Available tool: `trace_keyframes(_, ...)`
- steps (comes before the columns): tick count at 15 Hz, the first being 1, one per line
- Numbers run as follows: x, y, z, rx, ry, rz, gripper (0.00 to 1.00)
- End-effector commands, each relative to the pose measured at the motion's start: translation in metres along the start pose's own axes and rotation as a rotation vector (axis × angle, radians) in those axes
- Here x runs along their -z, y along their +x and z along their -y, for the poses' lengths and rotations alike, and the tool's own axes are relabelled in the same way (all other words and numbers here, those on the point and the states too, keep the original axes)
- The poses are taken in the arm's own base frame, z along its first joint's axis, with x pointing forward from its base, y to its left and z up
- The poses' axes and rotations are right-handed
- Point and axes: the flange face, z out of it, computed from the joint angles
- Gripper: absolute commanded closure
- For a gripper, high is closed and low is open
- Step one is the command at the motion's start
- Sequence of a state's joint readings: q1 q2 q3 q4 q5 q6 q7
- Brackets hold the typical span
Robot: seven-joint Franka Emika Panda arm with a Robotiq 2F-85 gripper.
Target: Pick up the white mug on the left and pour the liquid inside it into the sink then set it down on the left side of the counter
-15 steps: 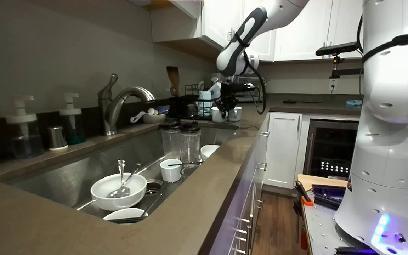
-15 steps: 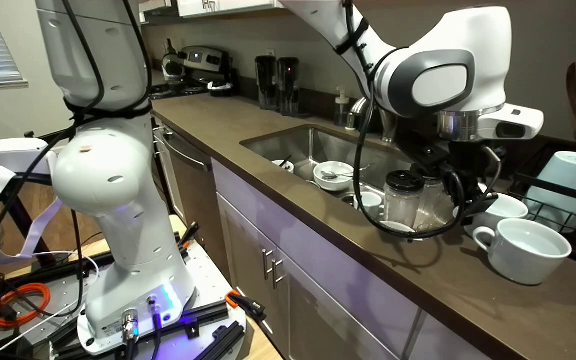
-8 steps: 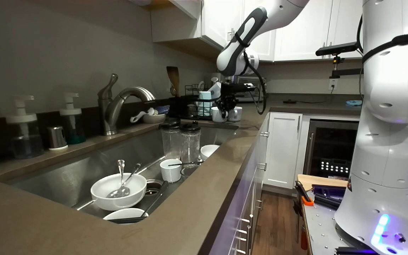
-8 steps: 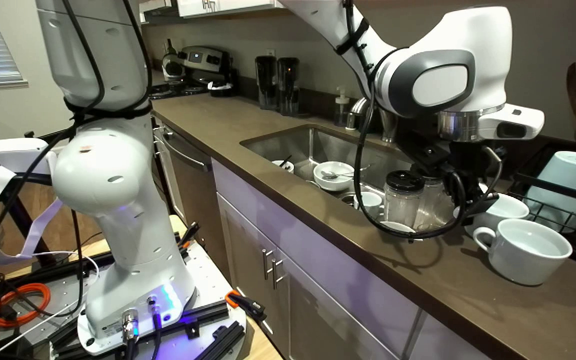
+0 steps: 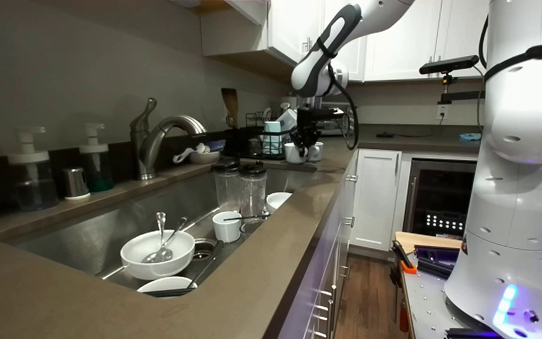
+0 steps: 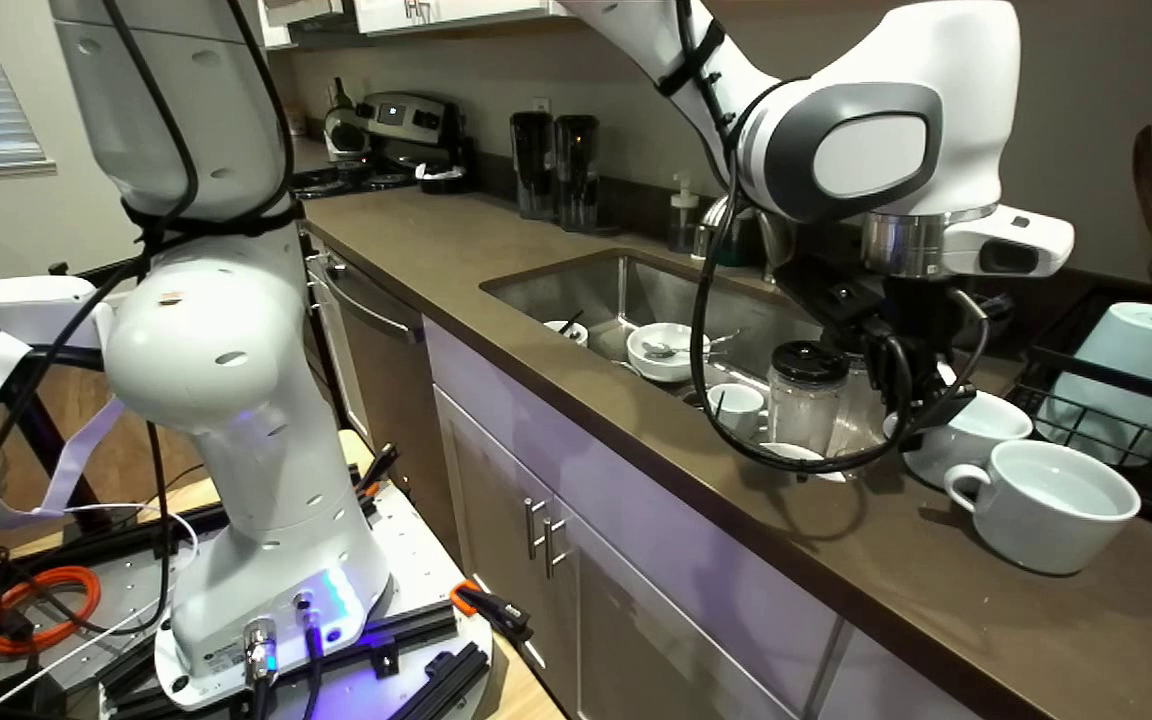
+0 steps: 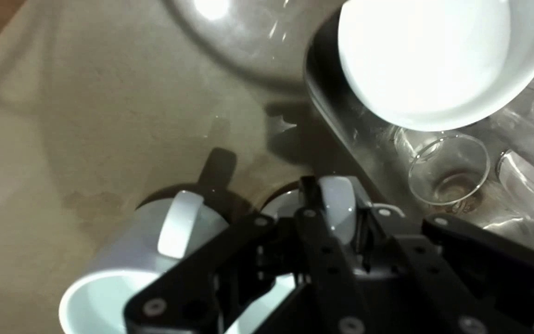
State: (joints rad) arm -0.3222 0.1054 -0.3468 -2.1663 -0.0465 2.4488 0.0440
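White ceramic is standing close to white ceramic, and from this your first risk is coming. Your fingers are gripping the handle of the white mug, which is sitting just beside the corner of the sink; the views are not showing clearly whether its base is touching the surface. The second mug is standing very near, perhaps touching. If you are moving sideways before lifting, you may be pushing it over, and anything inside it may be spilling.

Because the fingers are holding only the handle, the weight is probably pulling to one side. So the white mug may be turning in your grip, and the liquid, whose level no view is clearly showing, may be running out too early.

The clear jar is standing tall in the sink, and your cable is hanging in a low loop near it; on a low path, cable or mug may be catching there. The bowl is lying near the sink's edge, so if you are pouring above it, the liquid may be splashing back onto the surface.
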Motion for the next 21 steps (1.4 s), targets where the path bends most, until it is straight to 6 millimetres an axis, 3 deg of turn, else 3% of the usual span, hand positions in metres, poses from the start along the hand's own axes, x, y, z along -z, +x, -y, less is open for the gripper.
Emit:
trace_keyframes(1,0.026,-0.011,-0.014,0.029,0.012,0.019,0.96)
trace_keyframes(11,0.044,-0.006,-0.003,0.102,0.042,-0.011,0.96)
trace_keyframes(17,0.064,-0.019,0.018,0.182,0.047,-0.047,0.96)
trace_keyframes(21,0.068,-0.041,0.042,0.257,0.013,-0.064,0.96)
